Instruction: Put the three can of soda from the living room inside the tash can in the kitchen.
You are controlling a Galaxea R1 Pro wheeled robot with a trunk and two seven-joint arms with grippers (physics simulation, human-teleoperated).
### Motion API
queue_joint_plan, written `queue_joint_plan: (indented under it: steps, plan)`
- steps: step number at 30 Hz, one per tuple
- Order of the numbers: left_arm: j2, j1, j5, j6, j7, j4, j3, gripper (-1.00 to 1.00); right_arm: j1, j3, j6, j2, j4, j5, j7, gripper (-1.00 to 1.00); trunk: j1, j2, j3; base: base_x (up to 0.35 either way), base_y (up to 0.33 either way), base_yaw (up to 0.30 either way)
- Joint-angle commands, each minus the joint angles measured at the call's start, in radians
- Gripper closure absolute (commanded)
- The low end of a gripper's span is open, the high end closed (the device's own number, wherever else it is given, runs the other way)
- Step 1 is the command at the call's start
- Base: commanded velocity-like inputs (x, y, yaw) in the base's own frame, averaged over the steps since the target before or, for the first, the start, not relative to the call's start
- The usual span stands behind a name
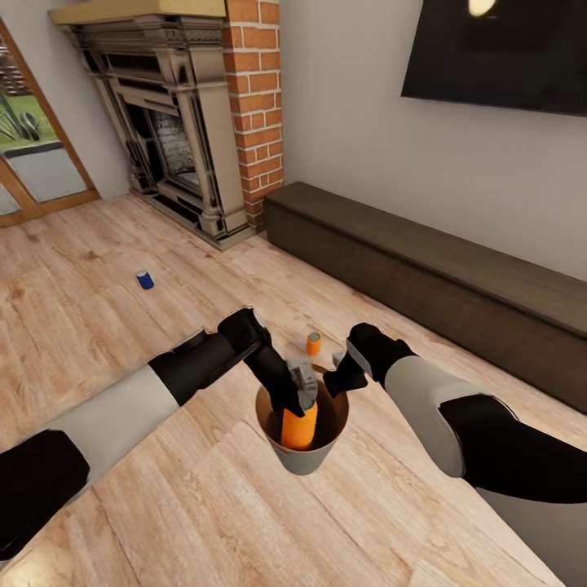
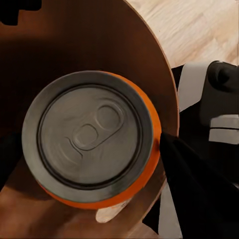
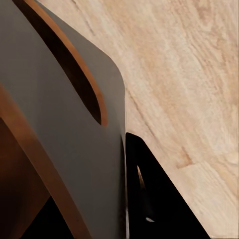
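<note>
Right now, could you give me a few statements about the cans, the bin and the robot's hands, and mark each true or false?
1. An orange can stands inside the bin. True.
2. The blue can lies in the bin. False: it stands on the wood floor near the fireplace.
3. The right hand holds the bin's rim. True.
4. The left hand is far from the bin. False: it is over the bin's mouth, at the orange can.
5. A second orange can stands on the floor behind the bin. True.

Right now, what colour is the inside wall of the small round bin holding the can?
Brown-copper inside the small round grey bin, clearest in the left wrist view.
</note>
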Motion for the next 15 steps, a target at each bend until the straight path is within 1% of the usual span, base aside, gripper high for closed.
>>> queue_joint_plan:
  steps: [1, 2, 3, 7, 10, 15]
  plan:
    - [-0.004, 0.004, 0.005, 0.004, 0.001, 0.011, -0.005, 1.0, -0.001, -0.029, 0.005, 0.001, -0.018, -0.042, 0.005, 1.0, 0.0, 0.0, 0.0, 0.0, 0.0, 0.0]
    - [-0.008, 0.006, 0.004, 0.001, 0.005, 0.02, -0.005, 1.0, -0.001, -0.029, 0.005, 0.002, -0.018, -0.042, 0.005, 1.0, 0.0, 0.0, 0.0, 0.0, 0.0, 0.0]
    - [-0.016, 0.011, 0.001, -0.016, 0.021, 0.049, -0.006, 1.0, -0.001, -0.029, 0.005, 0.005, -0.018, -0.042, 0.005, 1.0, 0.0, 0.0, 0.0, 0.0, 0.0, 0.0]
    - [-0.022, 0.014, -0.001, -0.04, 0.035, 0.082, -0.006, 1.0, -0.001, -0.029, 0.005, 0.012, -0.018, -0.043, 0.005, 1.0, 0.0, 0.0, 0.0, 0.0, 0.0, 0.0]
    - [-0.029, 0.015, 0.0, -0.05, 0.043, 0.094, -0.006, 1.0, -0.001, -0.029, 0.005, 0.02, -0.018, -0.044, 0.005, 1.0, 0.0, 0.0, 0.0, 0.0, 0.0, 0.0]
    - [-0.032, 0.016, 0.0, -0.053, 0.046, 0.098, -0.007, 1.0, -0.001, -0.029, 0.005, 0.02, -0.018, -0.045, 0.005, 1.0, 0.0, 0.0, 0.0, 0.0, 0.0, 0.0]
